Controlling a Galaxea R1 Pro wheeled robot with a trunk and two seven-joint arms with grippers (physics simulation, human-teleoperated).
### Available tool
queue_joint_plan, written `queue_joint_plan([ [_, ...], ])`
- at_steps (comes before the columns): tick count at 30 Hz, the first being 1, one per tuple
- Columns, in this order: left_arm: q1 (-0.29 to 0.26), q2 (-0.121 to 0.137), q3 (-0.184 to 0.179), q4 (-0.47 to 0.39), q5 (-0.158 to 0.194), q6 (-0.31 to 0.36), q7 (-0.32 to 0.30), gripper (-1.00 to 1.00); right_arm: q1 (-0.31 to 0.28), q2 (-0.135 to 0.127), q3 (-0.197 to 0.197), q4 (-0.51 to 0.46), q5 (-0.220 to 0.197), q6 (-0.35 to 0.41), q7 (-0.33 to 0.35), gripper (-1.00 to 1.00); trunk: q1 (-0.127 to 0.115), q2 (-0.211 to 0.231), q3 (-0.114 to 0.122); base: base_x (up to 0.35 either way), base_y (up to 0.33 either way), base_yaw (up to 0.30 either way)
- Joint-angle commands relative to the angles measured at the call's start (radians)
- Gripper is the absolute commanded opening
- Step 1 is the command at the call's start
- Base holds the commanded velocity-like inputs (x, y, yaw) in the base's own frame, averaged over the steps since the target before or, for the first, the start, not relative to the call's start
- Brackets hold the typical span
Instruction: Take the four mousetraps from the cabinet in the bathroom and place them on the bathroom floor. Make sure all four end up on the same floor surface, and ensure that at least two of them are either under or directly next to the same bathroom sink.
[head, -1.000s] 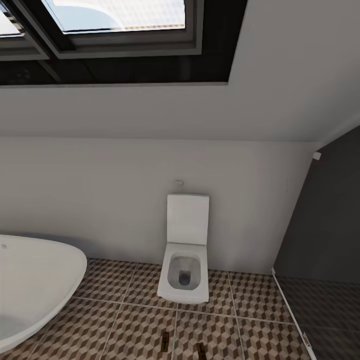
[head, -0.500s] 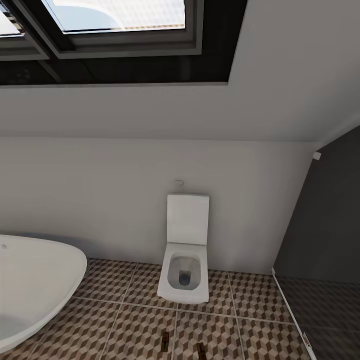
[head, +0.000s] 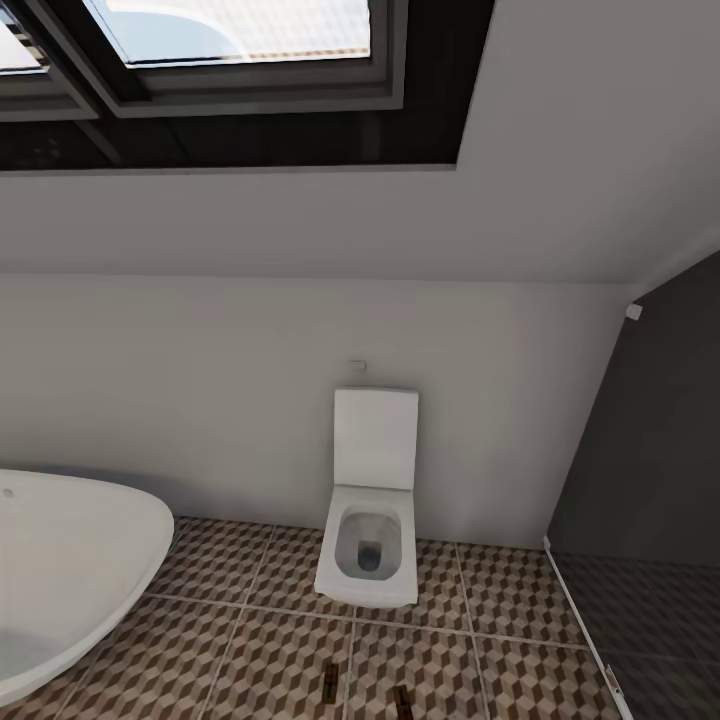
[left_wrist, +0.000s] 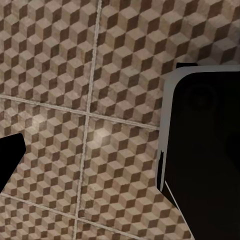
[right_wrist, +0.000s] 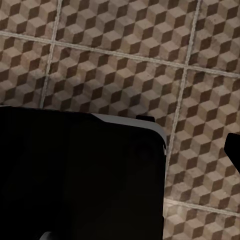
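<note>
Two small flat brown mousetraps (head: 330, 685) (head: 402, 698) lie on the cube-patterned bathroom floor (head: 250, 650) at the near edge of the head view, in front of the toilet. The cabinet and the sink are out of view. My left gripper (left_wrist: 120, 165) hangs over bare tiles; one dark fingertip (left_wrist: 10, 157) shows at the picture's edge with nothing beside it. My right gripper (right_wrist: 120, 150) likewise hangs over the tiles, one dark fingertip (right_wrist: 233, 150) at the edge, holding nothing.
A square white toilet (head: 370, 540) stands against the pale back wall. A white oval bathtub (head: 70, 570) fills the left side. A dark grey wall (head: 650, 470) closes the right. Dark-framed skylights (head: 240, 60) sit in the sloped ceiling. The robot's black body (left_wrist: 205, 150) (right_wrist: 80, 175) shows beside each gripper.
</note>
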Motion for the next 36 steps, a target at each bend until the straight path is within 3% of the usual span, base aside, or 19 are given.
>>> queue_joint_plan([
  [1, -0.001, 0.000, -0.008, 0.001, 0.005, -0.003, 0.003, 1.00, -0.001, 0.000, 0.006, 0.001, -0.004, -0.003, -0.001, 1.00, 0.001, -0.002, -0.002, 0.000, 0.000, 0.000],
  [36, -0.001, 0.000, -0.009, 0.001, 0.005, -0.003, 0.003, 1.00, -0.001, 0.000, 0.006, 0.001, -0.004, -0.003, -0.002, 1.00, 0.001, -0.002, -0.002, 0.000, 0.000, 0.000],
])
